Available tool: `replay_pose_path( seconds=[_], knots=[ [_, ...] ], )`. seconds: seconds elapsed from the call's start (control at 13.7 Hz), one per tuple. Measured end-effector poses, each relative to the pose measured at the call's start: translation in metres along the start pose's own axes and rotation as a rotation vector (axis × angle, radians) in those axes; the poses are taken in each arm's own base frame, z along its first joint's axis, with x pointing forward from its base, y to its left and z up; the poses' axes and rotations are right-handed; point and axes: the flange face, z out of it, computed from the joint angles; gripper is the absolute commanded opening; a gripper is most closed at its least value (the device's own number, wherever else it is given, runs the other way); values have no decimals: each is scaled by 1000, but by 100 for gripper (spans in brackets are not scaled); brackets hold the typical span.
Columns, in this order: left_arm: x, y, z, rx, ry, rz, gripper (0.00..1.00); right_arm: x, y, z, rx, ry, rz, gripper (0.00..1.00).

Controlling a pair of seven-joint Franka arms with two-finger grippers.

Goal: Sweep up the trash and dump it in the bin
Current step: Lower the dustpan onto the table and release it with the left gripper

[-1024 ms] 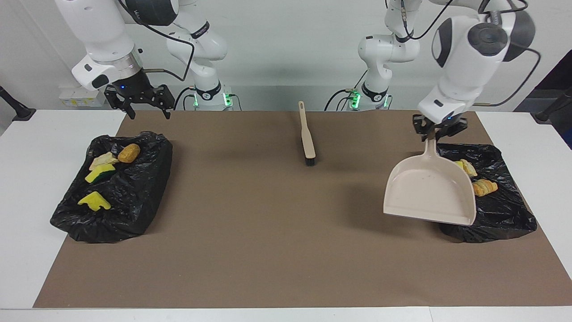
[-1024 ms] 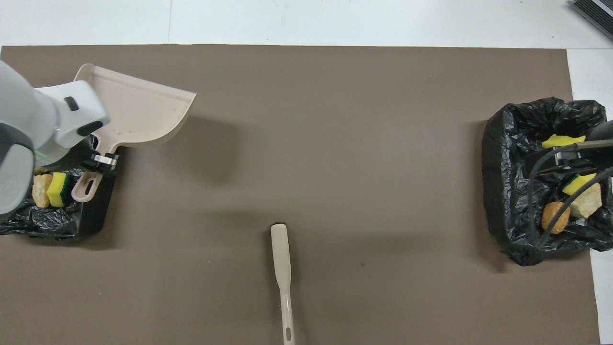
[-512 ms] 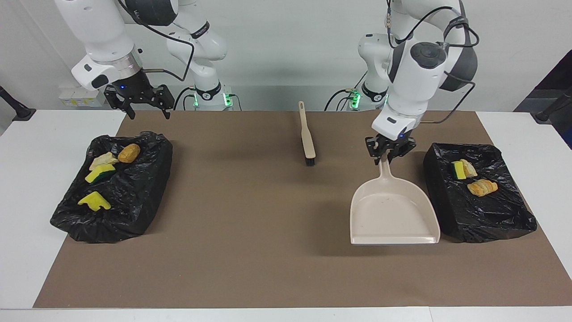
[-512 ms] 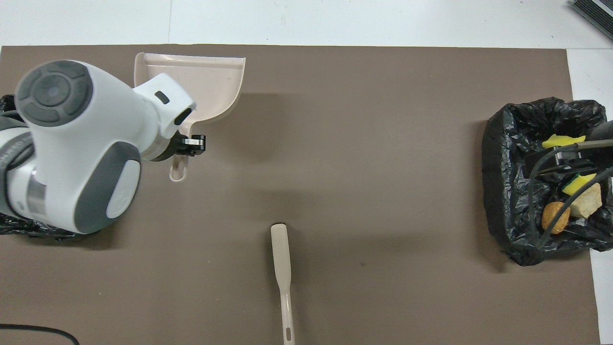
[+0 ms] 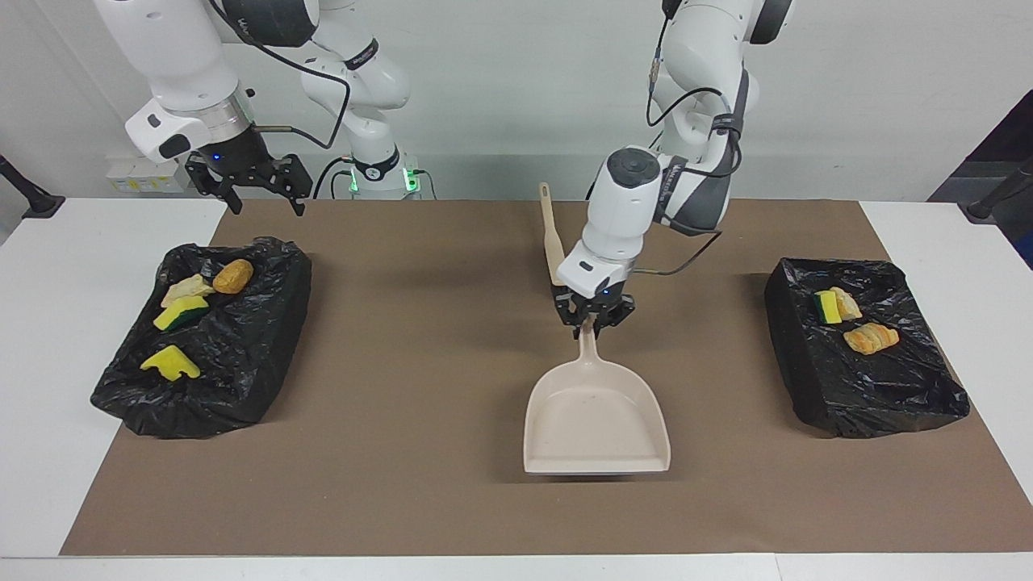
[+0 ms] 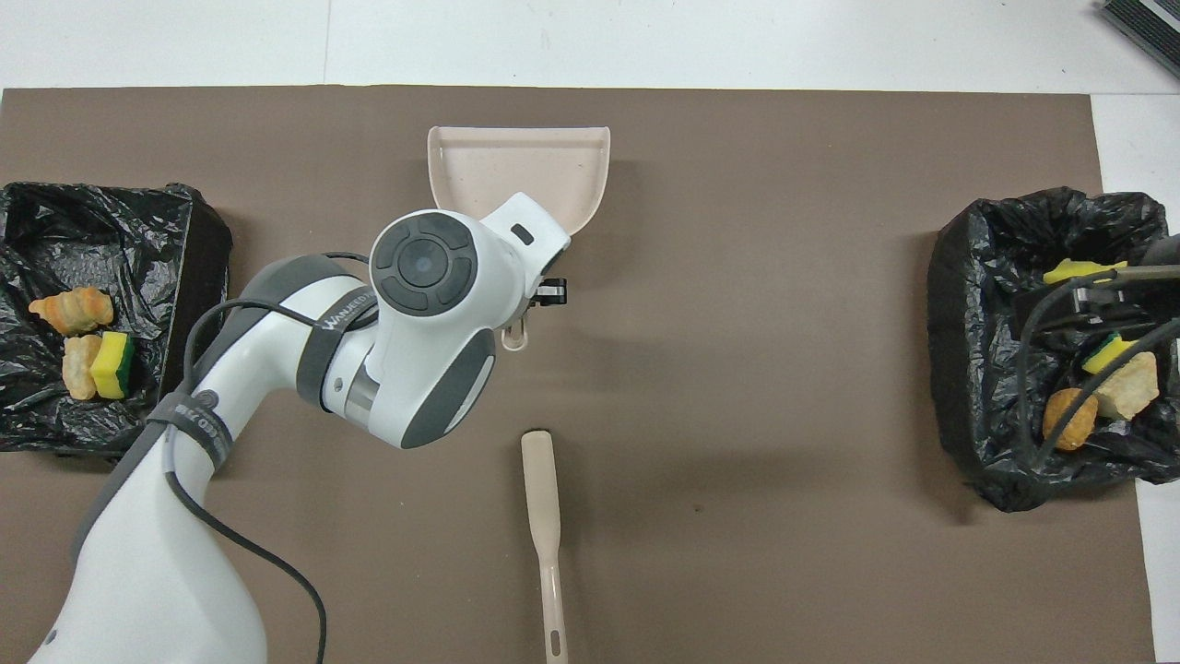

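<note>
Brown mat bare: left gripper [image 5: 593, 321] clamps the dustpan [image 5: 595, 420] handle; trash [image 5: 855, 323] binned; next, lower, release. Right gripper [image 5: 258, 184] waits, wide.

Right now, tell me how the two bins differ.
The bin at the right arm's end holds four scraps; the bin at the left arm's end holds three. The first's black liner is loose and rumpled; the second's sits tight and boxy. The right gripper hangs open near the first; none is near the second. Both sit on the brown mat.
</note>
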Motion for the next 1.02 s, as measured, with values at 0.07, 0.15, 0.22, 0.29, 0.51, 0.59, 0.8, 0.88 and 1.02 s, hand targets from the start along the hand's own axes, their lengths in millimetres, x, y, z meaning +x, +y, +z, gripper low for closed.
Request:
replay_pose_path(
  seconds=[0.07,0.15,0.22,0.29,0.51,0.59,0.8,0.88,1.02],
  knots=[
    [-5,9,1,-3,-1,16,0,0,0,0,0,0,0,100],
    [-9,16,1,-5,-2,29,0,0,0,0,0,0,0,100],
    [-11,20,1,-6,-3,42,0,0,0,0,0,0,0,100],
    [-13,22,2,-6,-5,58,0,0,0,0,0,0,0,100],
    [-16,22,12,2,-21,83,0,0,0,0,0,0,0,100],
    [-20,22,18,7,-33,89,0,0,0,0,0,0,0,100],
    [-41,39,45,17,-69,124,0,0,-1,0,0,0,-1,100],
    [-46,44,53,20,-79,134,0,0,-1,0,0,0,-1,100],
    [-49,50,55,17,-76,136,99,0,-1,0,0,0,-1,100]
  ],
)
